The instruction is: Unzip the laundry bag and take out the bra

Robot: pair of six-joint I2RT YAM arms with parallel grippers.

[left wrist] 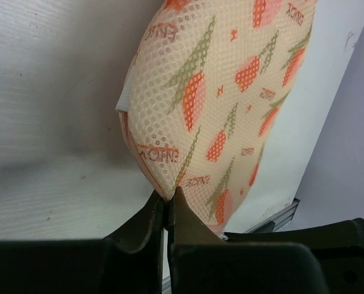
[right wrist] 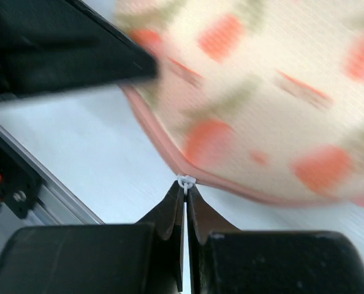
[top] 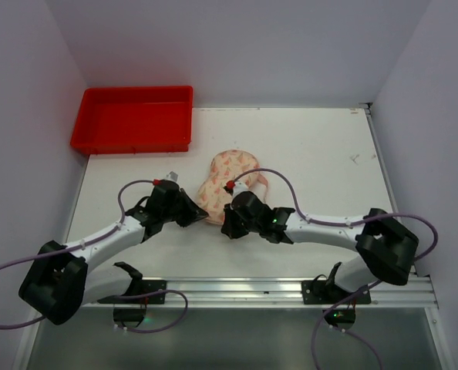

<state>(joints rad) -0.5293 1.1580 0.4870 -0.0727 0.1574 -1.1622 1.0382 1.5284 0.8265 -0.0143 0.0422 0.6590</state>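
Observation:
The laundry bag [top: 227, 179] is a cream peanut-shaped pouch with orange print, lying mid-table; its mesh fills the left wrist view [left wrist: 225, 104]. My left gripper [top: 201, 219] [left wrist: 168, 195] is shut on the bag's near edge, pinching the fabric at the pink seam. My right gripper [top: 227, 228] [right wrist: 185, 185] is shut on the small white zipper pull [right wrist: 185, 180] at the pink zipper edge [right wrist: 163, 144]. The bag [right wrist: 261, 104] looks blurred in the right wrist view. A thin pink strap [top: 264, 185] trails at the bag's right. The bra is hidden.
A red plastic tray [top: 133, 119] stands at the back left of the table. The metal rail [top: 291, 289] runs along the near edge, and walls close in on both sides. The left arm's dark body [right wrist: 59, 49] shows beside the bag.

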